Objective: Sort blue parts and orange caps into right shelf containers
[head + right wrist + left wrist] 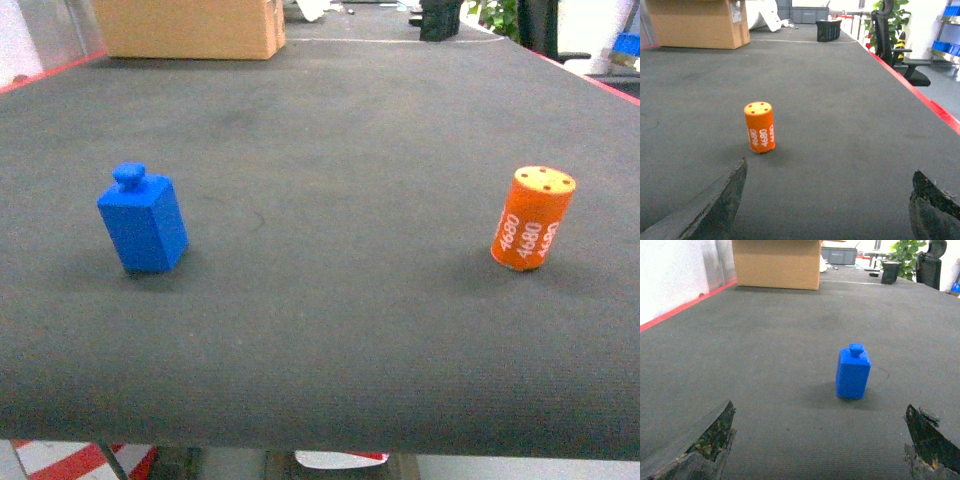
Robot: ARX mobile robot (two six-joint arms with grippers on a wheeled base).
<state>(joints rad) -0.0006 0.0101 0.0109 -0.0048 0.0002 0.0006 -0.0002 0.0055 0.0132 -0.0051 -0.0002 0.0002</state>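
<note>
- A blue part [143,220] is standing upright on the left of the dark surface [330,150].
- An orange cap [533,218] is standing well apart on the right.
- Left fingers [700,445] are spreading open before the blue part.
- Right fingers [715,210] are spreading open near the orange cap.

blue part [143,222] left, orange cap [534,218] right, upright

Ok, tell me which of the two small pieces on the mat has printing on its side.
The orange cap, on the right: white "4680" runs down its side. The blue part is plain.
</note>
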